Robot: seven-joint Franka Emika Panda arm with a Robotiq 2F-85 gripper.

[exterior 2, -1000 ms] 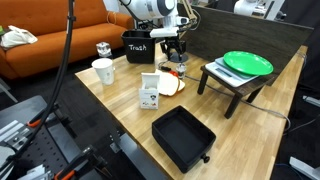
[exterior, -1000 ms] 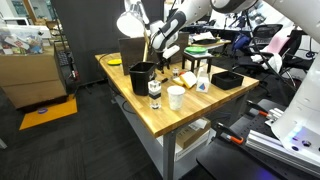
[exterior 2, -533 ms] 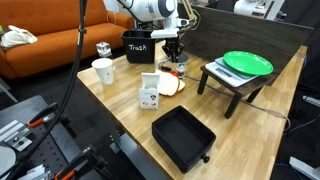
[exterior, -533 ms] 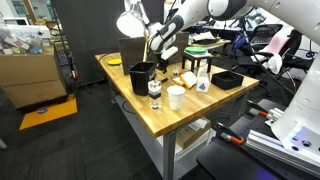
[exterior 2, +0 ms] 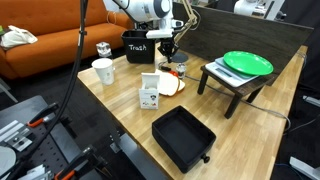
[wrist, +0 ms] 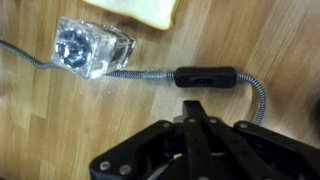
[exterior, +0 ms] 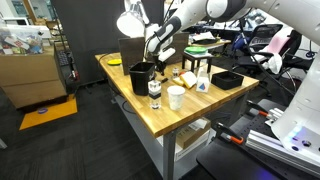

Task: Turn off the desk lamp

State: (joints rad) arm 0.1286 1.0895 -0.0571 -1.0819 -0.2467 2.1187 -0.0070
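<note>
The desk lamp rises at the table's back edge, its white shade bright. Its braided metal cord runs across the wood and carries a black inline switch, seen in the wrist view. My gripper is shut with nothing between its fingers, the joined tips pointing down just short of the switch. I cannot tell whether the tips touch it. In both exterior views the gripper hangs low over the table beside the black trash bin.
A clear glass cube lies by the cord. On the wooden table stand a white cup, a small card box, a black tray and a green plate on a low stand. An orange sofa is behind.
The jaws have gone from partly open to fully shut. The arm has hardly moved over the switch.
</note>
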